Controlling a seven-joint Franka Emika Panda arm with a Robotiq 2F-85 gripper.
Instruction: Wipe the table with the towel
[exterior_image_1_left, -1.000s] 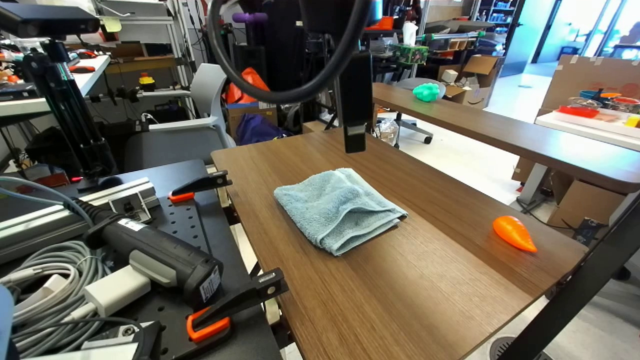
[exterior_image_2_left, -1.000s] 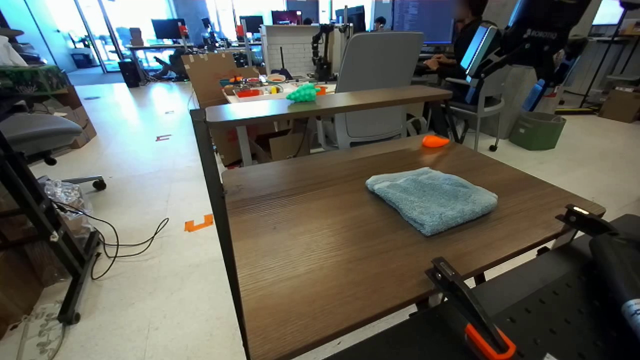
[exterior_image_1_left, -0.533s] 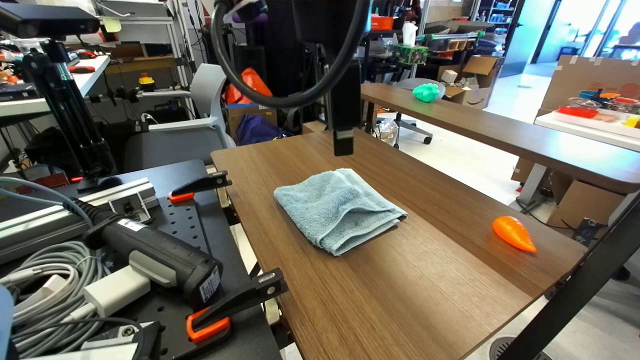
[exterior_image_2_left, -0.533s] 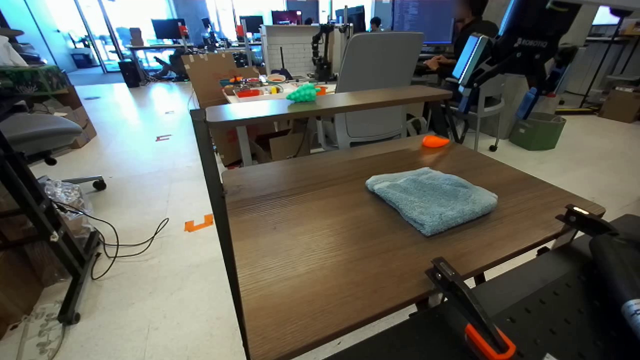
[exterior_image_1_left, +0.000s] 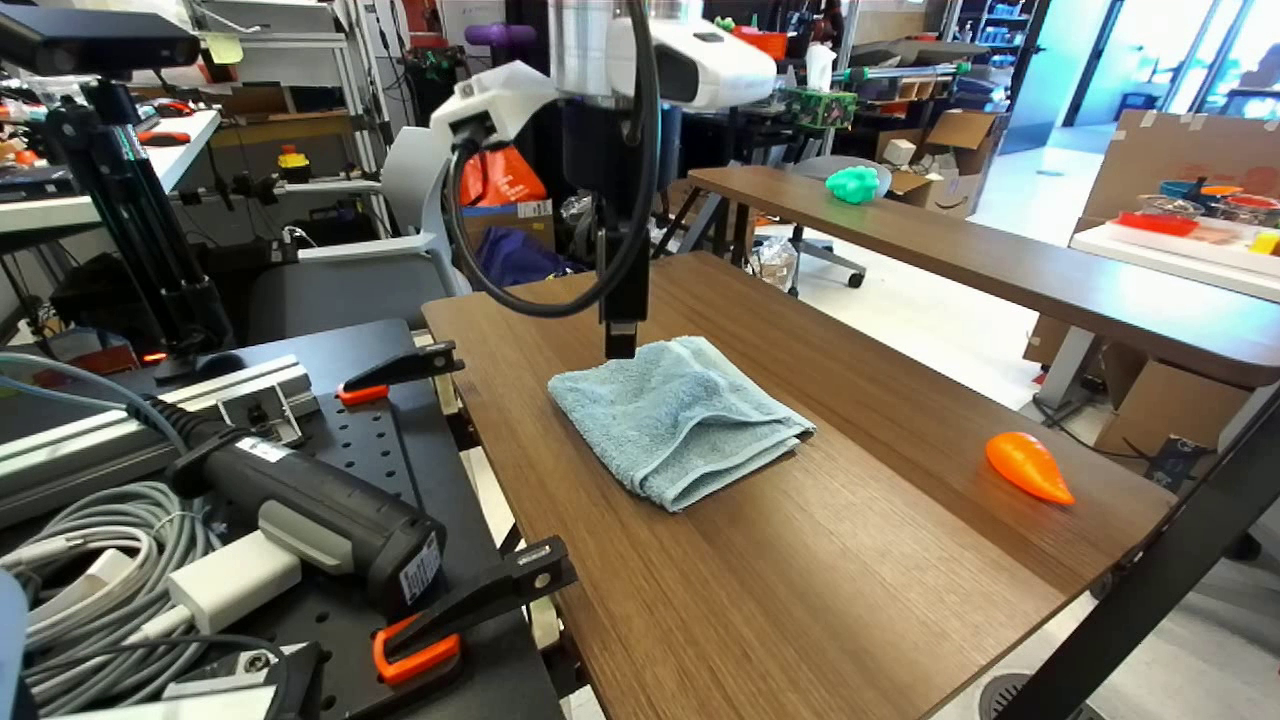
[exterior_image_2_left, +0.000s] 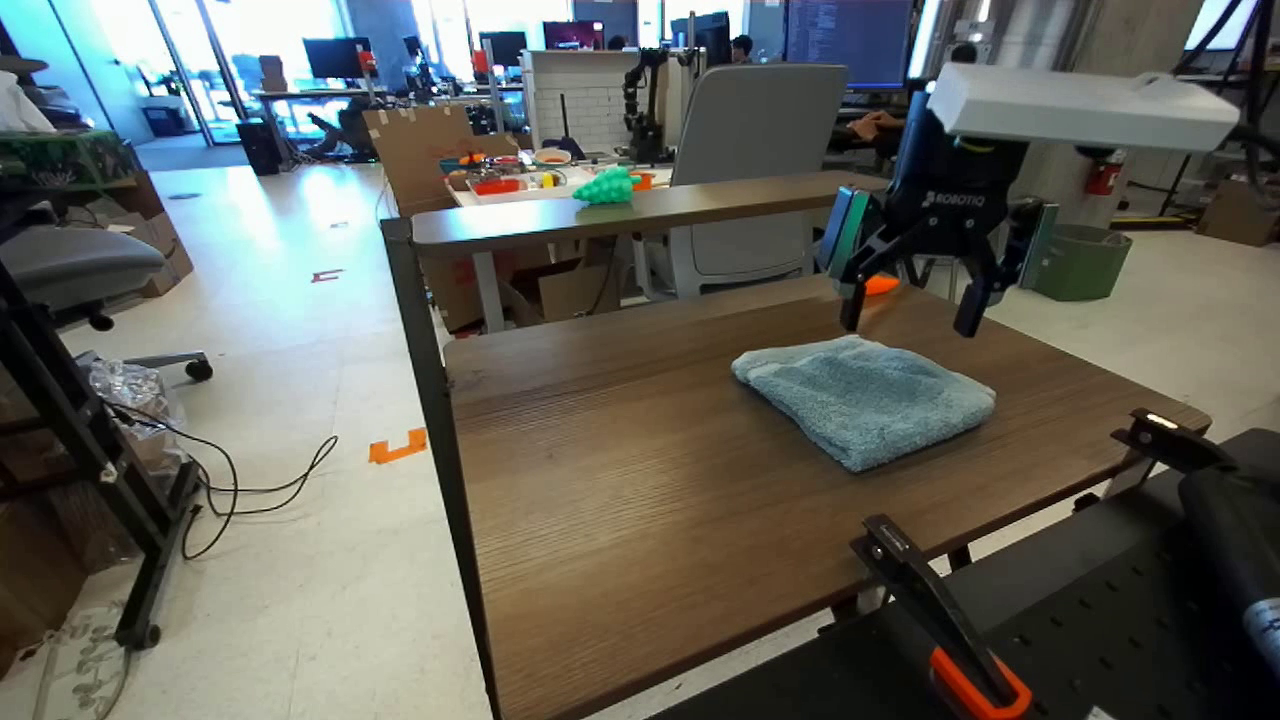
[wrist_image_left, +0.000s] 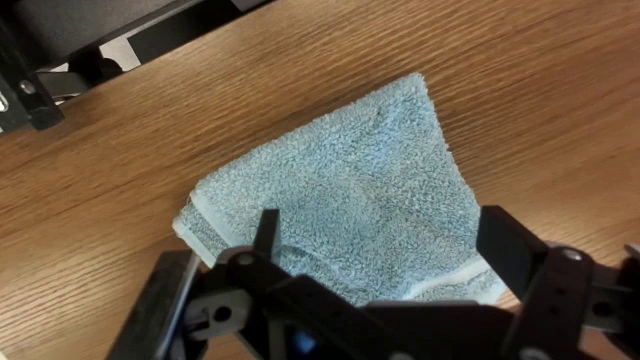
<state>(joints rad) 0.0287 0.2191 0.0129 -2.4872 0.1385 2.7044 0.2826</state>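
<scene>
Towel (exterior_image_2_left: 870, 400): The light blue-grey cloth is lying folded on the brown wood-grain surface (exterior_image_2_left: 620, 500). In an exterior view, a raised layer is bulging along one side.
Pincer (exterior_image_2_left: 909, 322): The unit is hanging above the surface and is pointing down. Its two fingers (wrist_image_left: 505, 245) are standing well apart, with a wide gap showing between them.
Pincer-to-towel position: In the wrist view, one finger is overlapping the cloth and the opposite finger is overlapping its edge. In an exterior view, wood grain is showing between one fingertip and the cloth.
Arm: The white housing (exterior_image_2_left: 1085, 107) is sitting directly above the pincer.
Cable: A black cable (exterior_image_1_left: 548, 310) is hanging in a loop beside the pincer.
Orange object (exterior_image_1_left: 1028, 467): The teardrop-shaped piece is resting on the same surface, apart from the towel. In an exterior view, the pincer is partly covering it.
Green object (exterior_image_2_left: 607, 187): The bumpy piece is resting on a second brown surface (exterior_image_2_left: 760, 203).
Clamps (exterior_image_1_left: 500, 590): Two black units are sitting along the edge of a black perforated board (exterior_image_1_left: 365, 445); their noses are pointing toward the wood-grain surface.
</scene>
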